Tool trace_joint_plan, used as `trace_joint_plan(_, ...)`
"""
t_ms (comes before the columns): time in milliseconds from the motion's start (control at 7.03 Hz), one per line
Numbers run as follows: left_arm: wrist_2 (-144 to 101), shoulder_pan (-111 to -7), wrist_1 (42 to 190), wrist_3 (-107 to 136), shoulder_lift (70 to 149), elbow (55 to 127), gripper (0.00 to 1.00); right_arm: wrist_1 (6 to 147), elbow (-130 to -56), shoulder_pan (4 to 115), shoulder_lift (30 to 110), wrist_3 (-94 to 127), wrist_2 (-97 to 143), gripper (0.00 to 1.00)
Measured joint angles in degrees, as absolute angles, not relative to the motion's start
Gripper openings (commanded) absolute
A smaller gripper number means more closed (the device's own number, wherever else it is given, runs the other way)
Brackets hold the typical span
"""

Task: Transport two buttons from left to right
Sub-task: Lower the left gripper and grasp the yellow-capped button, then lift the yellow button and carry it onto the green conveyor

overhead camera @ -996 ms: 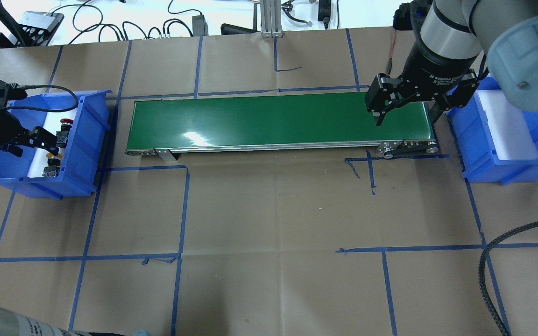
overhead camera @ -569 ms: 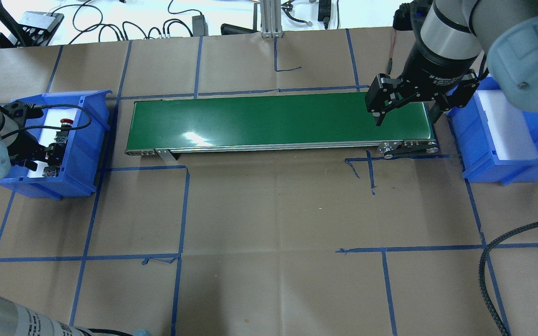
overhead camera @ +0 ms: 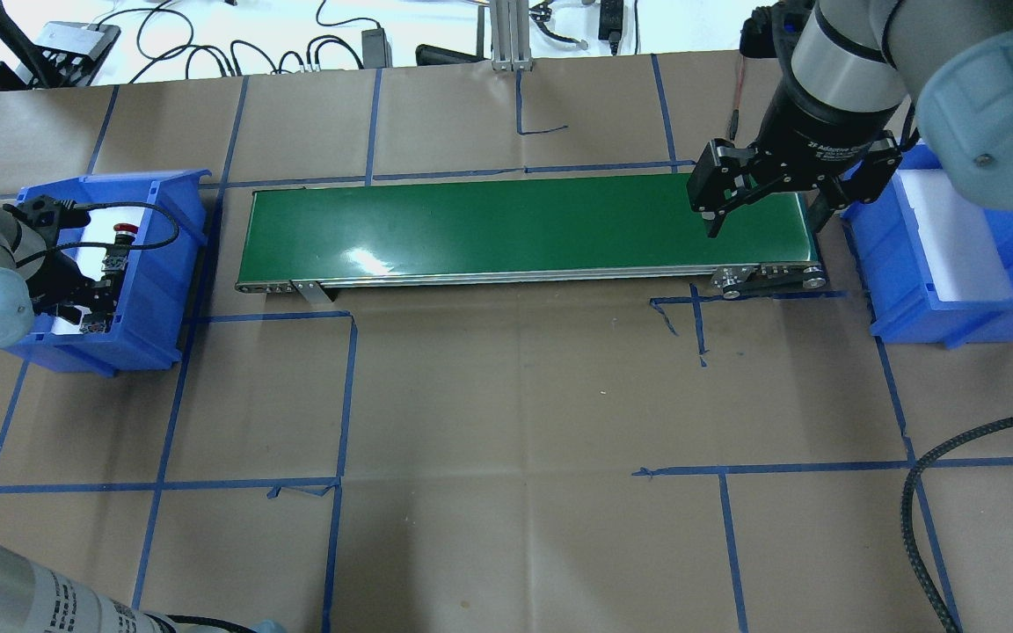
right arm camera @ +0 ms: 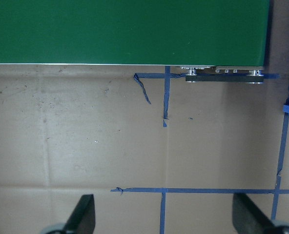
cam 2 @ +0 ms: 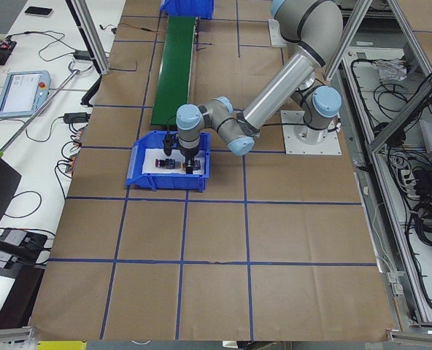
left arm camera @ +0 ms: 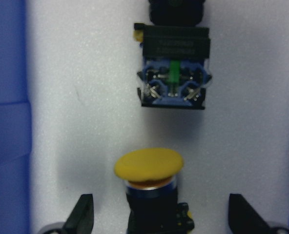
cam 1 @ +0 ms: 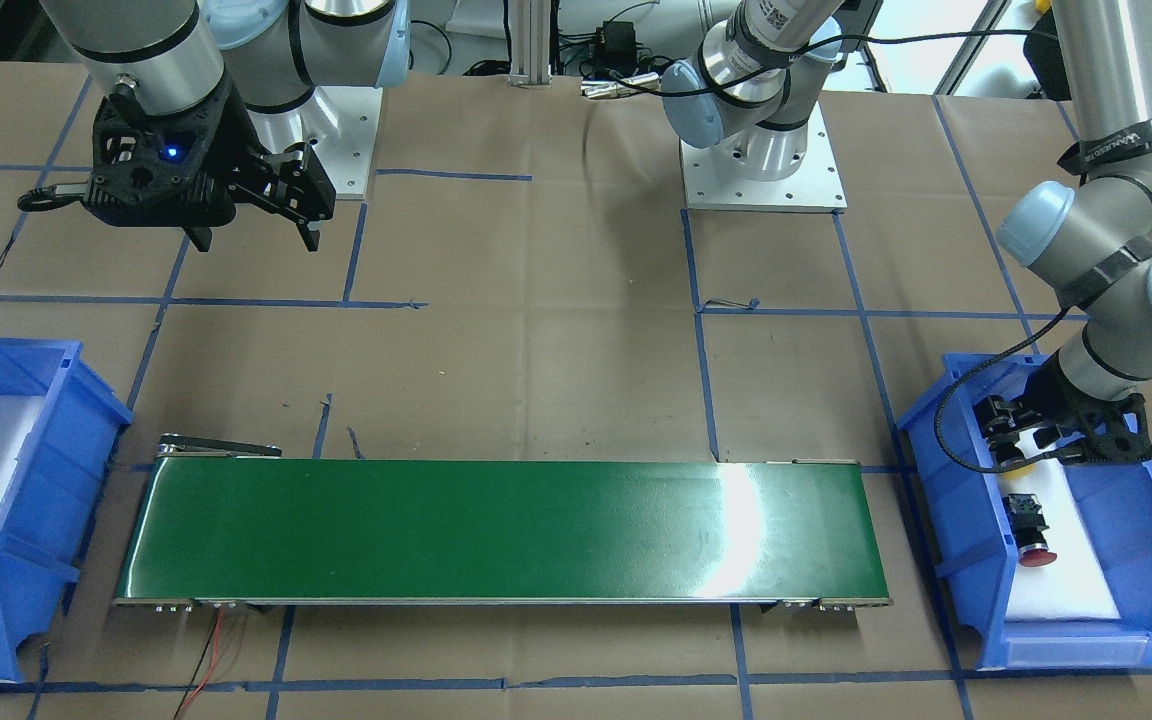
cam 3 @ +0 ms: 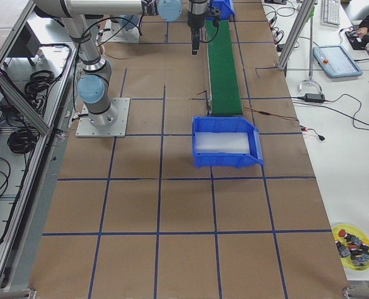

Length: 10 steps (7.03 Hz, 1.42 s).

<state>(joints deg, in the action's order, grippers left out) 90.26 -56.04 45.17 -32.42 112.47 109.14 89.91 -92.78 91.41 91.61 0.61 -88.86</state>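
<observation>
Left gripper (left arm camera: pixel 161 219) is hovering low inside the left bin (overhead camera: pixel 159 290). Its fingers (left arm camera: pixel 83 214) are standing spread on either side of the yellow button (left arm camera: pixel 149 168), clear of it and grasping nothing. The red button (cam 1: pixel 1034 540) is lying just beyond it on the same white pad (left arm camera: pixel 76 97). Right gripper (overhead camera: pixel 768 215) is hanging released and empty above the table beside the right end of the belt (overhead camera: pixel 515 224), near the right bin (overhead camera: pixel 902 290). Both bins are resting on the surface (overhead camera: pixel 515 396).
</observation>
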Motion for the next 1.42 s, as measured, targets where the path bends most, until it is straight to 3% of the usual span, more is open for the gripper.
trace_joint_plan(142, 90.3, -56.0, 45.4, -32.2, 112.4, 108.8, 0.03, 89.9, -92.8, 91.4, 91.5, 0.6, -88.9, 1.0)
trace_joint_plan(285, 90.3, -56.0, 45.9, -32.1, 112.0, 108.5, 0.0, 89.9, -92.8, 91.4, 91.3, 0.6, -88.9, 1.0)
trace_joint_plan(712, 90.4, -56.0, 53.0, -32.1, 107.9, 105.4, 0.0, 89.9, -92.6, 91.4, 91.3, 0.6, -88.9, 1.0)
trace_joint_plan(1423, 90.4, -59.1, 76.8, -30.6, 108.5, 84.0, 0.0, 89.9, -92.6, 91.4, 91.3, 0.5, -88.9, 1.0)
